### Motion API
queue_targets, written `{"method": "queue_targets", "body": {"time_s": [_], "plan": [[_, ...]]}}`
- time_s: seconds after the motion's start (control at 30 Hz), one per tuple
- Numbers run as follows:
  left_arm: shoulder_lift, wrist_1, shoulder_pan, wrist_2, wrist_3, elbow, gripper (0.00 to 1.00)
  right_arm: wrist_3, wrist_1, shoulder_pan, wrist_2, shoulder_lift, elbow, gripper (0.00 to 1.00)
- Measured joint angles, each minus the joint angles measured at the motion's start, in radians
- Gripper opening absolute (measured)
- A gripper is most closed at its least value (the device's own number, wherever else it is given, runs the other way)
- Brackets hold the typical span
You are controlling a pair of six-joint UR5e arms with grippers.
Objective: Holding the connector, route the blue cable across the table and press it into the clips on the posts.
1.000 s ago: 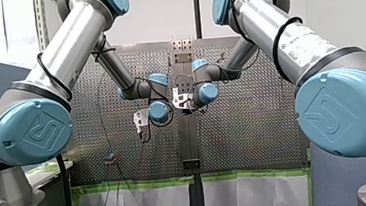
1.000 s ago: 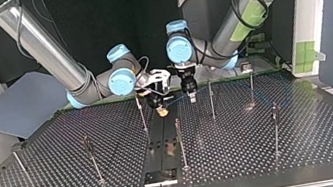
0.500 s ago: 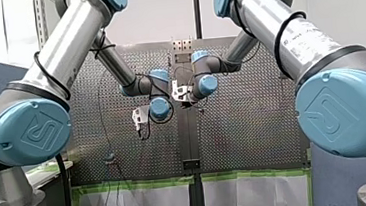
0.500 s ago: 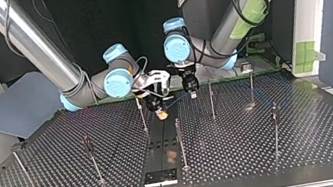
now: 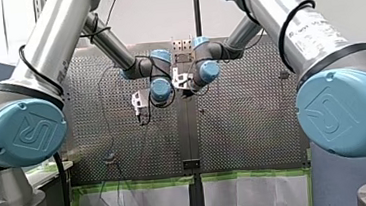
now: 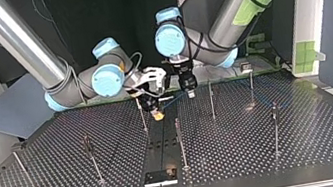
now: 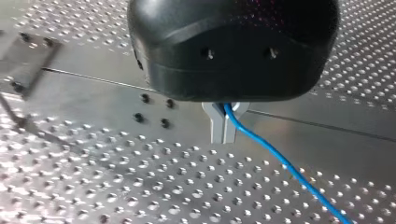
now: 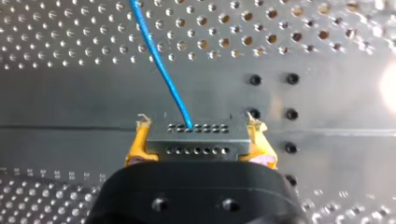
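Across the perforated table (image 6: pixel 276 157), two silver-and-blue arms met over the dark centre strip (image 6: pixel 156 156). Their elbows and wrist housings blocked much of the front view of the work. Thin metal posts (image 6: pixel 211 99) stood upright around them, one post (image 6: pixel 141 115) just beside the right gripper (image 6: pixel 158 115). A grey-blue panel (image 6: pixel 9 105) lay tilted at the top view's left, and green tape (image 6: pixel 305 51) marked a white frame at its right. A black backdrop filled the room behind the arms.

The right gripper's yellow pads (image 8: pixel 136 147) were clamped on both ends of the connector (image 8: pixel 196 142), a flat grey block with two rows of small holes, held above the centre strip. The blue cable (image 8: pixel 159 60) left the block's front face and ran thin and nearly straight to the left gripper (image 7: pixel 223 137). That gripper's metal fingers (image 7: pixel 217 126) were pressed together on the cable, which trailed off over the table beyond.
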Motion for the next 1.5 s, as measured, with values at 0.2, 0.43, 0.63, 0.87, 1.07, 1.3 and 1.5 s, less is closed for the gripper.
{"method": "queue_targets", "body": {"time_s": [0.2, 0.43, 0.63, 0.87, 1.07, 1.3, 1.5], "plan": [[0.052, -0.022, -0.005, -0.009, 0.004, 0.0, 0.0, 0.033, 0.014, 0.007, 0.001, -0.055, 0.025, 0.0], [0.124, -0.047, -0.003, -0.011, 0.001, 0.0, 0.0, 0.039, 0.034, 0.009, 0.001, -0.127, 0.027, 0.0], [0.183, -0.06, 0.006, -0.011, -0.003, 0.0, 0.0, 0.042, 0.044, 0.003, 0.002, -0.181, 0.028, 0.0], [0.249, -0.048, 0.01, 0.008, 0.005, 0.001, 0.0, 0.044, 0.053, 0.0, 0.005, -0.242, 0.029, 0.0], [0.267, -0.022, 0.026, 0.055, 0.003, 0.003, 0.0, 0.04, 0.052, -0.002, 0.012, -0.291, 0.046, 0.0], [0.225, -0.022, 0.072, 0.109, -0.007, 0.02, 0.0, 0.043, 0.047, -0.003, 0.015, -0.307, 0.052, 0.0], [0.194, -0.007, 0.088, 0.164, -0.009, 0.034, 0.0, 0.04, 0.046, -0.004, 0.013, -0.284, 0.052, 0.0]]}}
